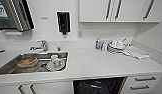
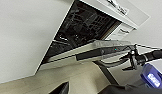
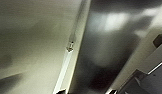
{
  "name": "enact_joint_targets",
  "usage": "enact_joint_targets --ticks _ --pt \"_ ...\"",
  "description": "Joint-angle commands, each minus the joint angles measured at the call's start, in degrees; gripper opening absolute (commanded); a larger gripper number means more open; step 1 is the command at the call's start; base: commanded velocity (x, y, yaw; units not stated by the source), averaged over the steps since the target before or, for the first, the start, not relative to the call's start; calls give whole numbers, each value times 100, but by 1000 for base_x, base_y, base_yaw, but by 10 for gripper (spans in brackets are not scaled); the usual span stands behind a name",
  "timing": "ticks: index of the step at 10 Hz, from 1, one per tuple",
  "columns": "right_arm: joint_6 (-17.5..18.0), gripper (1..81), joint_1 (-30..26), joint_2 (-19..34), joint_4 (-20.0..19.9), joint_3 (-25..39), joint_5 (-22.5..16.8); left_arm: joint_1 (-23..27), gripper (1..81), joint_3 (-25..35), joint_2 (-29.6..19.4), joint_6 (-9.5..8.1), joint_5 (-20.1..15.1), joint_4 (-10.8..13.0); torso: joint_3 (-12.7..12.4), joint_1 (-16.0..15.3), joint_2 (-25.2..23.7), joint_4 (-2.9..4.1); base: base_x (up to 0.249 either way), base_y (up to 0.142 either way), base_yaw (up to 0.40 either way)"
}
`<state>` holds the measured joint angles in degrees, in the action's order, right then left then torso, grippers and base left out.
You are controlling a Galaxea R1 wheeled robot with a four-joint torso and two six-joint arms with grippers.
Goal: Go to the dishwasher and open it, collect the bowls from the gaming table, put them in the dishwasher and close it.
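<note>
**At the counter, with the dishwasher open below us**

We look down from the head camera on a white kitchen counter [image 1: 97, 63] that fills the middle of the frame. At the bottom edge, right of centre, the dishwasher [image 1: 99, 86] shows as a dark opening under the counter, with wire racks faintly visible inside. Just right of it sit two white drawers [image 1: 144, 83] with dark bar handles.

At the lower left of the frame a steel sink [image 1: 12, 66] is set into the counter. It holds a clear container [image 1: 27, 62] with something orange-brown in it and a white mug [image 1: 55, 60] on a plate. A tap [image 1: 43, 45] stands behind the sink. A black dispenser [image 1: 63, 22] hangs on the wall at the upper centre, and white wall cupboards [image 1: 117, 10] run across the upper right. Further right on the counter we see a small blue-labelled bottle [image 1: 98, 43], a stack of white dishes [image 1: 117, 46] and a folded cloth [image 1: 137, 53] beside them.

In the left wrist view the dishwasher [image 2: 84, 25] is open: its door [image 2: 89, 51] is let down, edge-on across the middle of the frame, and the dark racks show above it. A dark jointed arm crosses the right of that frame.

The right wrist view shows blurred grey and dark surfaces with a pale strip between them; we cannot name them. We cannot tell whether either gripper's fingers are apart or together.
</note>
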<state>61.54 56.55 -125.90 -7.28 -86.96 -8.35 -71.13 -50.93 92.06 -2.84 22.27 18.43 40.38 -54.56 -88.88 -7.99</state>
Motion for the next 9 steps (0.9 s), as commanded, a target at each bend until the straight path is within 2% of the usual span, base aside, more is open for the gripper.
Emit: enact_joint_targets --ticks 1,5,9 --pt "253 811 -8 -183 -494 -295 -61 306 811 145 -328 29 -74 161 0 0 0 0 0 0 0" --pt "236 811 125 -254 -486 -303 -17 279 811 136 -302 29 -74 169 0 2 0 -2 0 0 0" --pt "227 811 344 -201 -468 -426 0 271 811 136 -240 29 -197 161 -2 5 -2 -4 -76 0 0"
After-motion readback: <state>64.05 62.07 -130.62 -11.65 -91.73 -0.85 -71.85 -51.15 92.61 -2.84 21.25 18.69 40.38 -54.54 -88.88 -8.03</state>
